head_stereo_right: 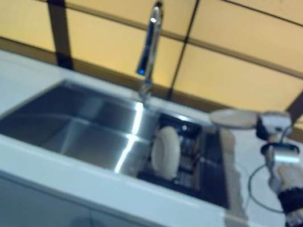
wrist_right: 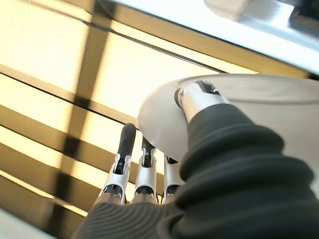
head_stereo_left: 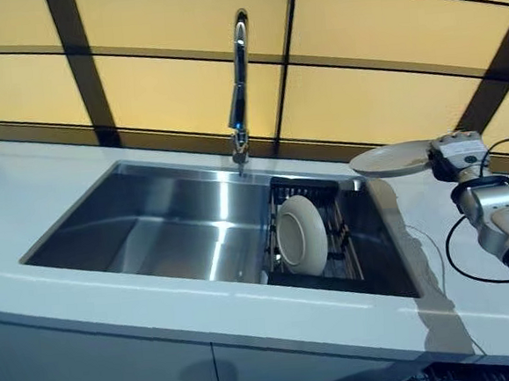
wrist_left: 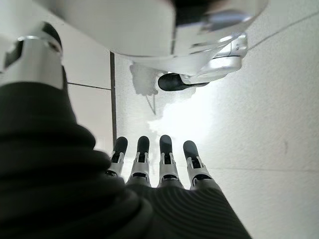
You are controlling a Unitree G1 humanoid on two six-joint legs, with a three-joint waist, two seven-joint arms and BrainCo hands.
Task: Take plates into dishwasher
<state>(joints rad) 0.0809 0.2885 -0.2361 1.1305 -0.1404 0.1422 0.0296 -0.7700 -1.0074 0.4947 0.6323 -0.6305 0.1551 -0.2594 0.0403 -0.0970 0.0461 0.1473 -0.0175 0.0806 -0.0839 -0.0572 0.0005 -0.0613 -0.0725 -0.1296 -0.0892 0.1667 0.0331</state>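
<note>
A white desk point(head_stereo_left: 26, 200) runs across the frame with a steel sink point(head_stereo_left: 151, 225) sunk into its middle. A tall tap point(head_stereo_left: 238, 77) stands at the sink's back edge, in the upper middle of the frame, against a wall of yellow panels crossed by dark strips.

In the right part of the sink sits a dark wire rack point(head_stereo_left: 329, 238). One white plate point(head_stereo_left: 300, 234) stands on edge in that rack, its face turned toward the lower left of the frame.

At the right of the frame, the right hand point(head_stereo_left: 453, 154) is raised above the desk, just past the sink's right rim. It holds a second white plate point(head_stereo_left: 391, 159) by the rim, roughly level, out over the desk and the sink's right edge. In the right wrist view the thumb point(wrist_right: 192, 97) lies under this plate point(wrist_right: 159, 119) and the fingers point(wrist_right: 124, 144) reach over it, pinching the rim.

The left hand point(wrist_left: 159, 169) shows only in its own wrist view, holding nothing, fingers straight and side by side, pointing at a pale tiled floor point(wrist_left: 279, 124).
</note>
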